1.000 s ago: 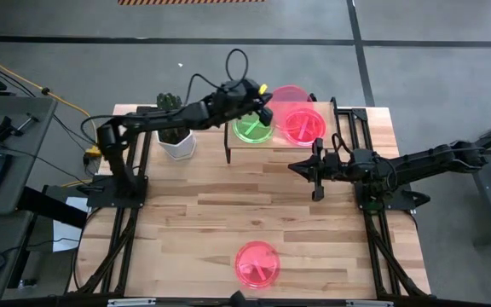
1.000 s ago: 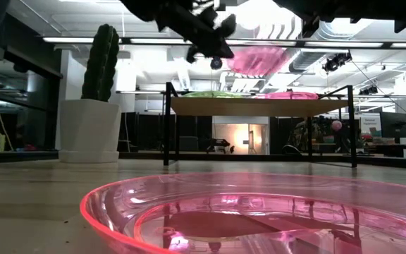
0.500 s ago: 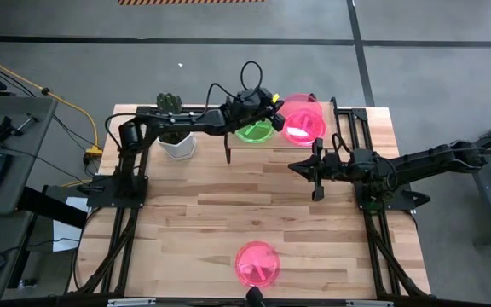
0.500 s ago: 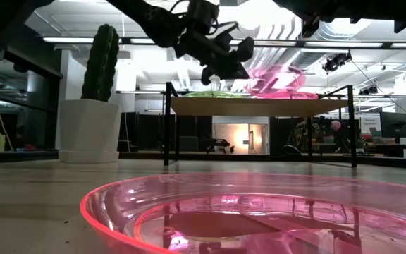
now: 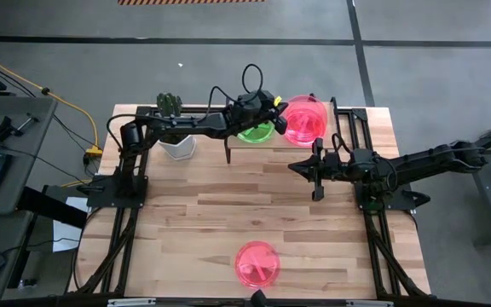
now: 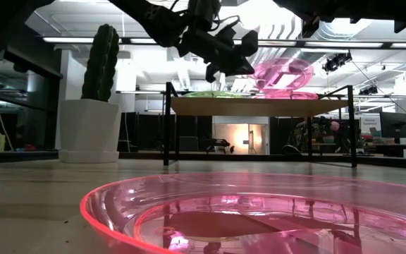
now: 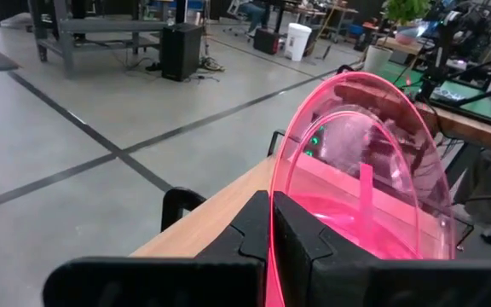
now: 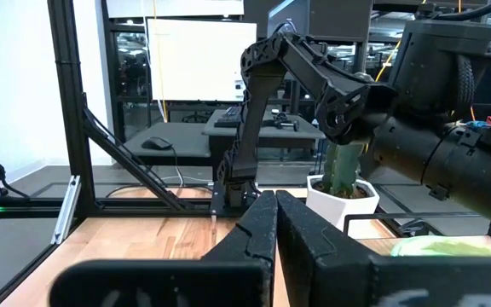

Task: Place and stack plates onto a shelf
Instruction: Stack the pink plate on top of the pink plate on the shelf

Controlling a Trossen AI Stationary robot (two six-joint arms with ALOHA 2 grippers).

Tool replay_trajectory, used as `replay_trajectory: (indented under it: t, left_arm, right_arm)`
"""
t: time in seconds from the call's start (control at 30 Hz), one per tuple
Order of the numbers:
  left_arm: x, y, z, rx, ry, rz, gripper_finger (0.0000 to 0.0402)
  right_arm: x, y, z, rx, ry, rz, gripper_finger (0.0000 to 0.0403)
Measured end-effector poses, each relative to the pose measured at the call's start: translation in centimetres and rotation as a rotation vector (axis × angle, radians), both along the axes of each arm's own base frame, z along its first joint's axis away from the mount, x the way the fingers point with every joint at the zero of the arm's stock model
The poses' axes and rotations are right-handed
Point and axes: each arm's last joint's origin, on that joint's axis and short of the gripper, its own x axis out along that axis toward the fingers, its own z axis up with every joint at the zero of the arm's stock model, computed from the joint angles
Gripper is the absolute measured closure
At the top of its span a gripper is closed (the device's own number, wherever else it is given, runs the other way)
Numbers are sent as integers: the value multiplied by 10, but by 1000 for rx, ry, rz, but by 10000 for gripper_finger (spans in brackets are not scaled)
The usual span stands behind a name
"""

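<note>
My left gripper [image 5: 273, 108] reaches over the shelf [image 5: 239, 147] and is shut on a pink plate [image 5: 304, 118], seen tilted in the low view [image 6: 282, 74] above the shelf board [image 6: 259, 106]. Under it a pink plate [image 6: 287, 94] lies flat on the shelf's right half. A green plate [image 5: 252, 131] lies flat on the left half. Another pink plate [image 5: 257, 263] rests flat near the table's near edge. My right gripper [image 5: 316, 176] waits shut above the table right of centre, touching nothing. My left gripper pinches the pink plate's rim [image 7: 271, 232] between its two fingers, coming roughly level from the table's left. The plate is lifted clear of the shelf and tilted steeply, its far edge raised, above the pink plate [image 7: 335, 215] lying on the board.
A white hexagonal pot with a cactus [image 5: 176, 140] stands left of the shelf, under my left arm. Black frame rails [image 5: 358, 128] run along the table's right side. Bare wood [image 5: 220, 213] lies between the shelf and the near pink plate.
My left gripper has carried the pink plate toward the table's right, from over the green plate to over the pink plate on the shelf, dropping a little. The held plate has stayed tilted. The right arm has kept still.
</note>
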Motion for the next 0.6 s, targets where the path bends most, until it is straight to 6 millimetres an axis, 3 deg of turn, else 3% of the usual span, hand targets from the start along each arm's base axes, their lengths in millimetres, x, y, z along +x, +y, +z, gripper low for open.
replay_trajectory:
  t: [0.6]
  left_arm:
    - [1,-2,0,34,23,-33,338]
  right_arm:
    - [0,0,0,0,0,0,402]
